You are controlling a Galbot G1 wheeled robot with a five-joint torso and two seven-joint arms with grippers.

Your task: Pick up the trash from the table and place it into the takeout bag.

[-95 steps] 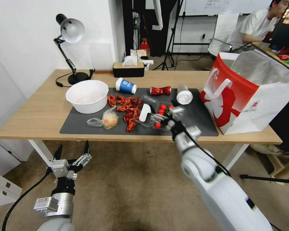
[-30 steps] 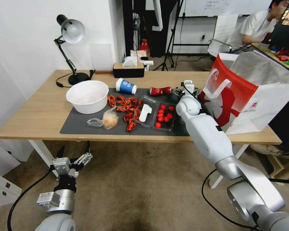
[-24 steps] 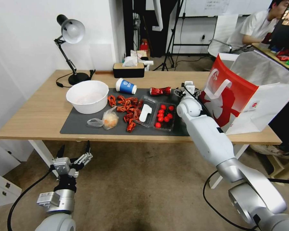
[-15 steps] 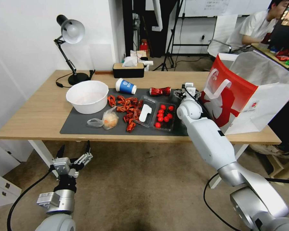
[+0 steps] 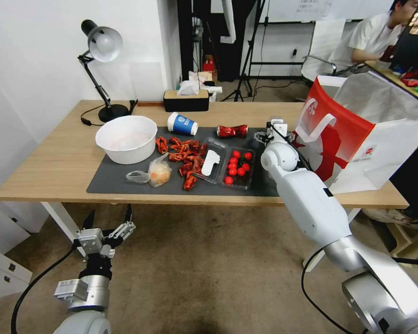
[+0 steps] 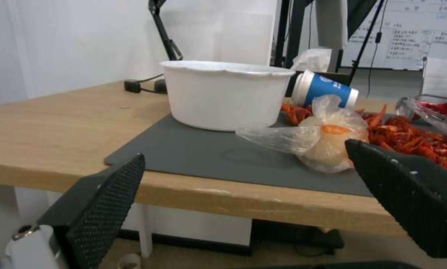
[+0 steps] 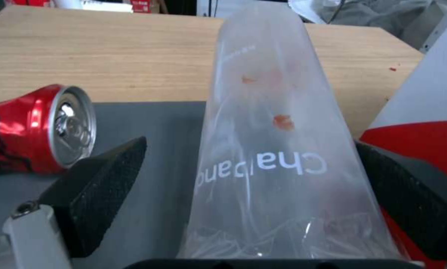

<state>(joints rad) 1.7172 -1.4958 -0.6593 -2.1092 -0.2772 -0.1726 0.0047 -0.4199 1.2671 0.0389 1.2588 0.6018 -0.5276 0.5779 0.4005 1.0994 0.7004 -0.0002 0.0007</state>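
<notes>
Right gripper [image 7: 248,209] out over the far right part of the dark mat [image 5: 125,178], fingers [image 7: 99,183] spread wide on either side of a clear cup [image 7: 278,157] lying on its side, pads not yet touching its walls. Cup on the mat, squeezed between a crushed red can [image 7: 34,129] on one side and the red-and-white takeout bag [image 5: 357,134] on the other; bag wall just beside one finger, little room there. More room on the can side, a strip of bare mat between can and cup. In the head view, right gripper [image 5: 276,132] partly hidden behind its own arm, close against the bag's red face.

Left gripper [image 5: 107,221] a little above table-top height, in front of the table's [image 5: 46,171] near edge, fingers [image 6: 109,201] spread wide, holding nothing, open floor all around.

On the mat, from left: white bowl [image 5: 126,138]; clear plastic bag with an orange lump [image 5: 155,174] near the front edge; blue-and-white paper cup [image 5: 182,124] on its side toward the back; scattered red shell scraps [image 5: 183,155]; clear tray lid with a white label [image 5: 210,162]; clear tray of small red tomatoes [image 5: 238,167]. Bare wood wide open on the left end, apart from a desk lamp [image 5: 102,69] at the back corner. Tissue box [image 5: 185,98] at the back edge. Bag standing at the right end, mouth open, reaching close to the front edge.
</notes>
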